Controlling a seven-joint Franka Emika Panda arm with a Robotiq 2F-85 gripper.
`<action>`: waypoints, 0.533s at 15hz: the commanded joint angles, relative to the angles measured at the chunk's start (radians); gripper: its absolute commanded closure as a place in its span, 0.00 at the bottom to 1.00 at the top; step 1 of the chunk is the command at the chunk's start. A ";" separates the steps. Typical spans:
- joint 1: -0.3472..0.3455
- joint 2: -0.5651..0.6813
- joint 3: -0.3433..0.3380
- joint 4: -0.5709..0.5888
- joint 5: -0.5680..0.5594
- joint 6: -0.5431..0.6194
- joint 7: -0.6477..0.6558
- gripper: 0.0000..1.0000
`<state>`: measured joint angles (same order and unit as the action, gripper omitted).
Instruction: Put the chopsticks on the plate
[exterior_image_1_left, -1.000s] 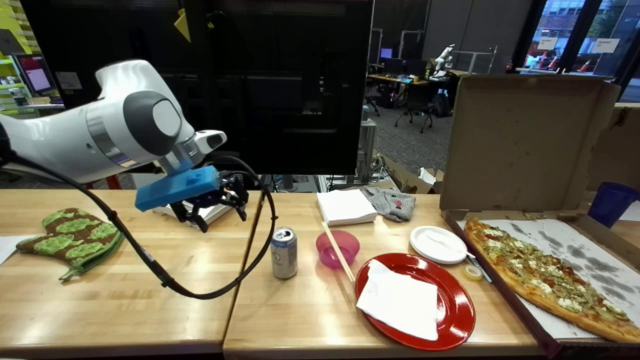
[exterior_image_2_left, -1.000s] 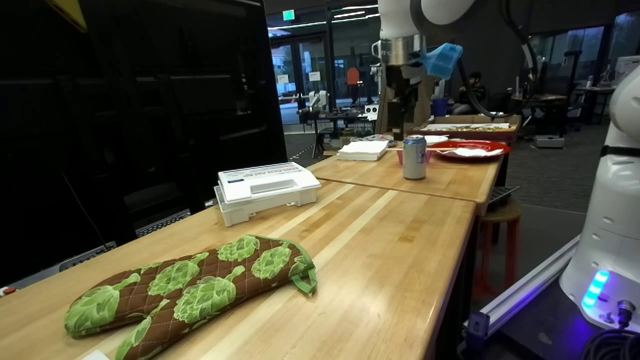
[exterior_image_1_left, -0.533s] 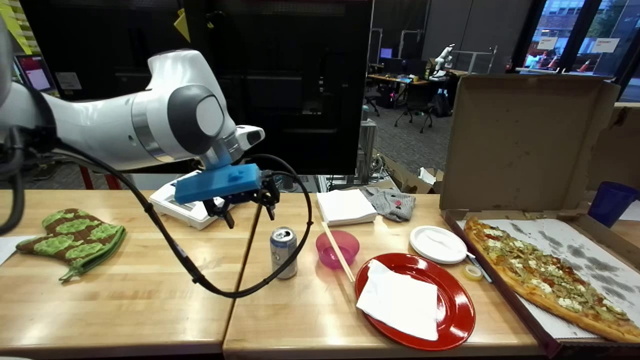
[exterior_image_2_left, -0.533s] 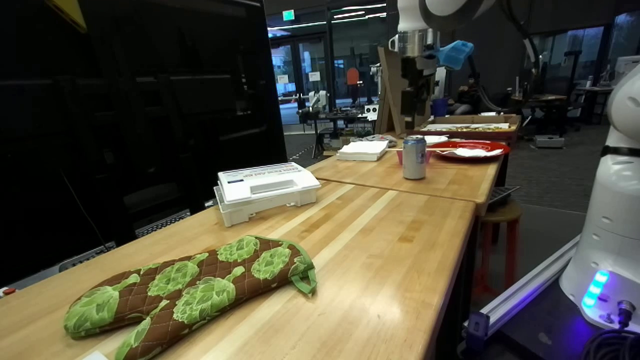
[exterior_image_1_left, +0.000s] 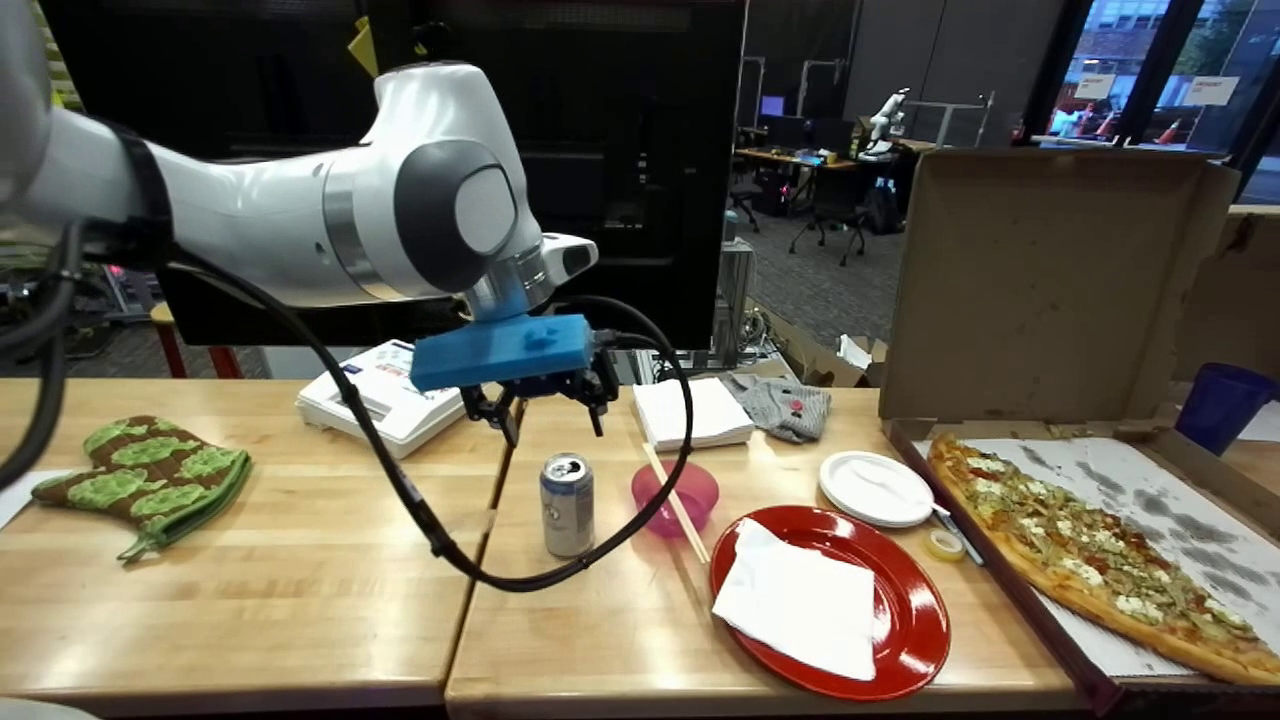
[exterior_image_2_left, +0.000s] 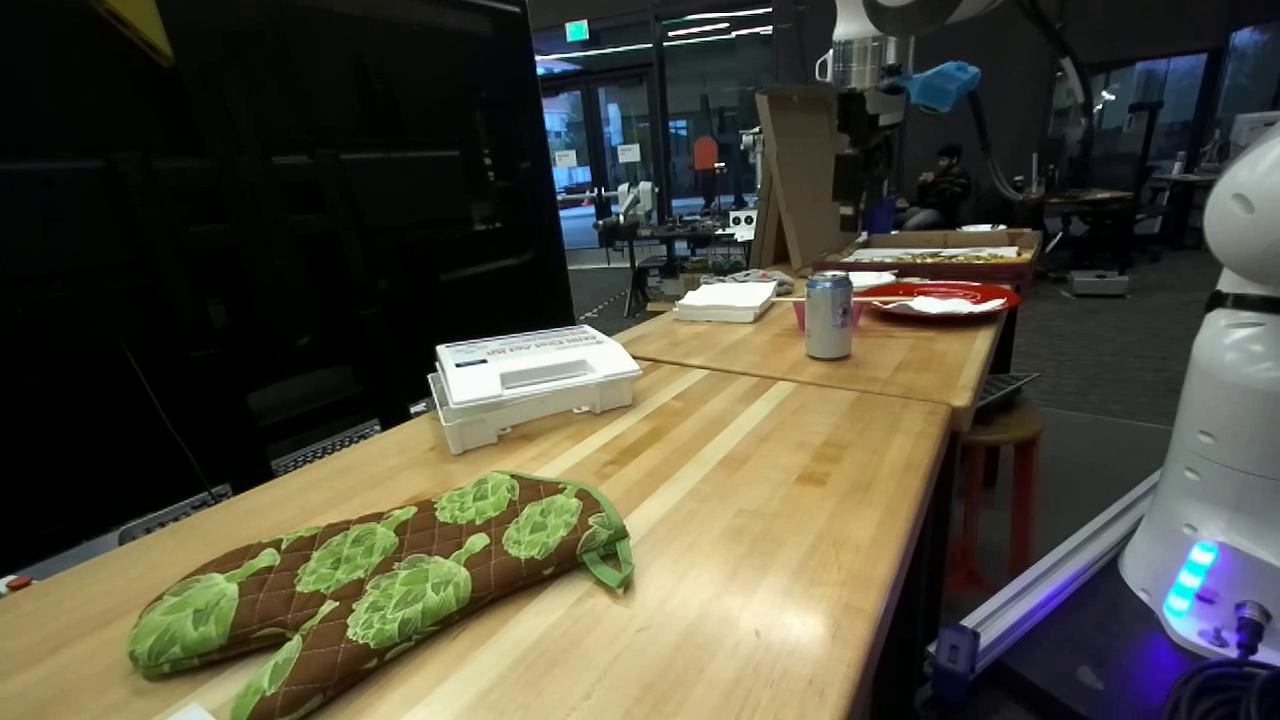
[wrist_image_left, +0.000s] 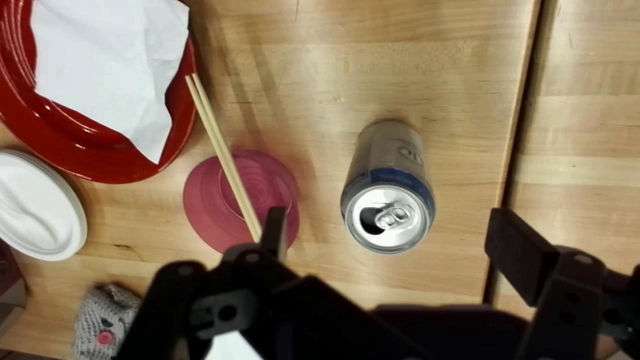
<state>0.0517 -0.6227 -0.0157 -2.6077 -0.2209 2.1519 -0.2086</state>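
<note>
The chopsticks (exterior_image_1_left: 680, 505), two thin pale sticks, lie slanted across a pink bowl (exterior_image_1_left: 708, 490) in both exterior views and the wrist view (wrist_image_left: 215, 132). One end is at the edge of the red plate (exterior_image_1_left: 915, 610); I cannot tell whether it touches. In the wrist view their far end is hidden behind a finger. The plate also shows at top left of the wrist view (wrist_image_left: 90, 160), with a white napkin (exterior_image_1_left: 800, 605) on it. My gripper (exterior_image_1_left: 555, 430) is open and empty, above the table near the soda can (exterior_image_1_left: 567, 510), left of the chopsticks in that exterior view.
A white paper stack (exterior_image_1_left: 692, 412) and grey knit item (exterior_image_1_left: 785, 408) lie behind the bowl. White dishes (exterior_image_1_left: 876, 488), a tape roll (exterior_image_1_left: 945, 545) and an open pizza box (exterior_image_1_left: 1060, 300) are to the right. A white case (exterior_image_2_left: 535, 375) and oven mitt (exterior_image_2_left: 400, 570) lie on the nearer table.
The arm and open gripper have moved right in both exterior views, from over the white case toward the soda can. The chopsticks, bowl and plate have not moved.
</note>
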 joint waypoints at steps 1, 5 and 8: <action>-0.025 0.005 -0.038 0.040 0.006 -0.051 -0.042 0.00; -0.037 0.017 -0.055 0.063 0.041 -0.077 -0.006 0.00; -0.035 0.005 -0.051 0.038 0.022 -0.049 -0.023 0.00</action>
<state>0.0228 -0.6177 -0.0729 -2.5720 -0.2039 2.1053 -0.2279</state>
